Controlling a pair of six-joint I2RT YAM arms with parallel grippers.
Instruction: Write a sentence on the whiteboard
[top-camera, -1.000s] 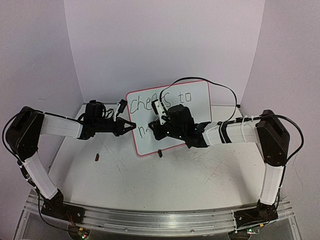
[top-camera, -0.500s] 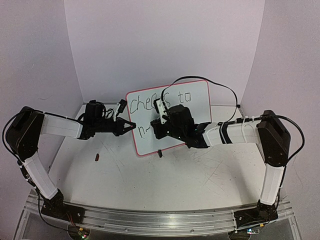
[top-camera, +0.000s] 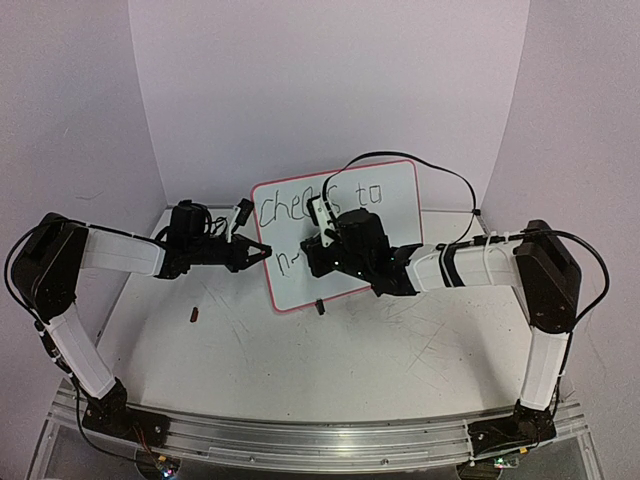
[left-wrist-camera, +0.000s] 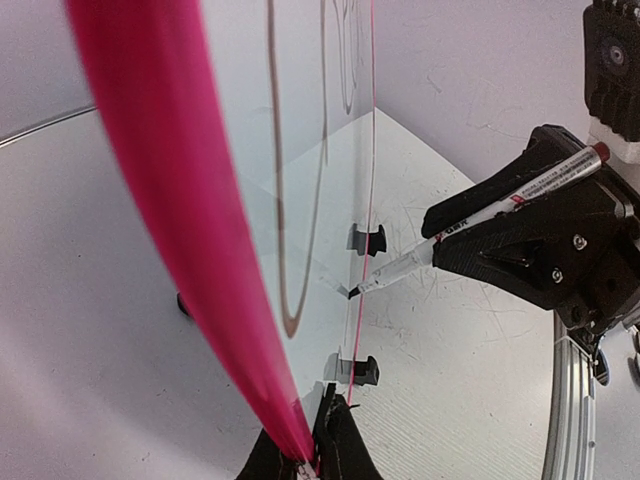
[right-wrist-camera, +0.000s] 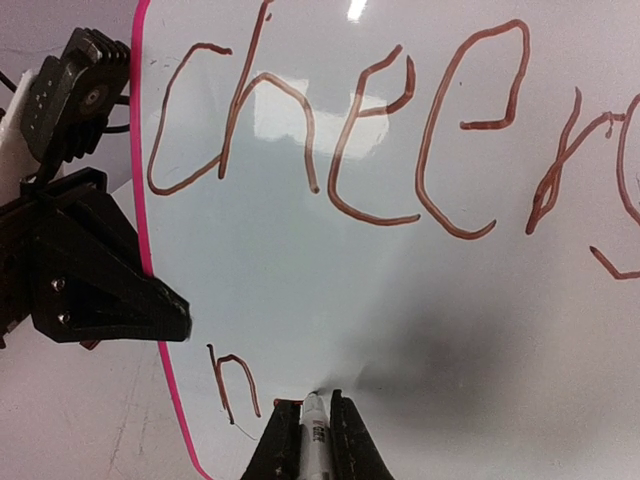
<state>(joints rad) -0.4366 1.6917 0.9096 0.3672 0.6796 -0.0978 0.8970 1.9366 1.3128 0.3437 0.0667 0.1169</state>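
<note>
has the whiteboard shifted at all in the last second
No. The whiteboard sits just where it was against the small dark bit on the table; the left claw is shut on its rim.

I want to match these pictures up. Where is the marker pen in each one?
Top external: hidden behind the right gripper, low on the whiteboard's left side; I can't pick it out.
Left wrist: the marker slants right of centre, tip pointing down-left at the board.
Right wrist: bottom centre, between the jaws, tip at the board.
Shared landmark: the whiteboard's pink rim.
</note>
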